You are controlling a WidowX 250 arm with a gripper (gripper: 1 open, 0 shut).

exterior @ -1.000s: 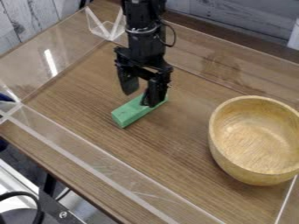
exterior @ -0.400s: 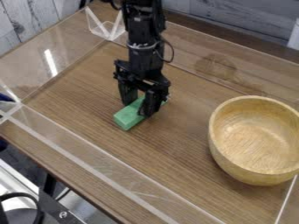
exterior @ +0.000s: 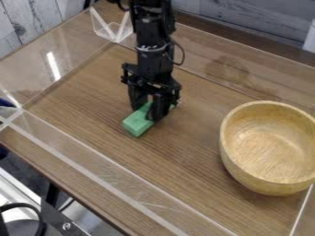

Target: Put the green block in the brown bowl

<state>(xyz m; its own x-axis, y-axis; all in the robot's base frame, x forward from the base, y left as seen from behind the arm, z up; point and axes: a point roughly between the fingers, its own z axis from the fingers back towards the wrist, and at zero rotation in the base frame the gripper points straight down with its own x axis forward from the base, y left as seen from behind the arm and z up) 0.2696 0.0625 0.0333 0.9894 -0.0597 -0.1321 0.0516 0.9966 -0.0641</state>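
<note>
Straddling green block [exterior: 136, 123], gripper [exterior: 151, 109] points straight down at table level, fingers either side of block's far end; whether pads actually clamp it cannot be told. Block lies flat on wooden table [exterior: 110, 83], well apart from brown bowl [exterior: 270, 146] at right. Risks: off-centre hold near one end lets bar pivot or slip on lift; partial closure leaves it behind; low carry could clip bowl's thick rim.

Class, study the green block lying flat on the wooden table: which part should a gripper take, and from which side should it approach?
Grip the green block across its narrow width, on the two long sides, coming straight down from above. It lies flat with its top clear, and the gripper already straddles its far end that way.
</note>
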